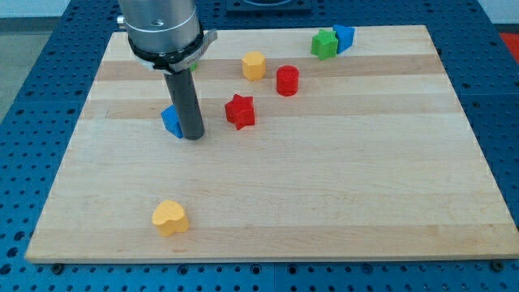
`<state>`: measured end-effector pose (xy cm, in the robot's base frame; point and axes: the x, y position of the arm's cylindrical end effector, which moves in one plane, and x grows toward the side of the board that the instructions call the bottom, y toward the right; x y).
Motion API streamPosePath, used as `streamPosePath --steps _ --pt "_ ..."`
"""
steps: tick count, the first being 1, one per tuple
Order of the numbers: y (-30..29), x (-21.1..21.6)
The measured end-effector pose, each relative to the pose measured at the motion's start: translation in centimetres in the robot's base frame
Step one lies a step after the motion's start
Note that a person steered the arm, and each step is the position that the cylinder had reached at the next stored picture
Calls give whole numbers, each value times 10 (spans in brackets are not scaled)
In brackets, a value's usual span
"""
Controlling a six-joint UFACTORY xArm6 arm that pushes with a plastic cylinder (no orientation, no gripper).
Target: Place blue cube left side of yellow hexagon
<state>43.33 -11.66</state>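
One blue cube (170,120) matters here, sitting toward the bench's (268,219) top-left corner, partly hidden behind the rod. My tip (193,136) stands touching the cube's right side, or so near that I cannot tell the gap. There are no jaws on this arm, only the rod, so nothing is spread or pinching.

To the right, nearer the top edge, sits the yellow hexagon (254,66), the target. A red star (240,111) lies between the cube and the middle of the bench, with a red cylinder (288,80) just right of the hexagon.

As I judge it, the tip is on the wrong side for the push. It should circle to the cube's lower-left face, then push up and right in a short line, stopping beside the hexagon's left face without nudging it or clipping the star.
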Motion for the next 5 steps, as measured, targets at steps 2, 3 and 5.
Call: streamPosePath --steps 2,3,5 --pt "-5 -32" --pt "-3 0" --pt "-64 -9"
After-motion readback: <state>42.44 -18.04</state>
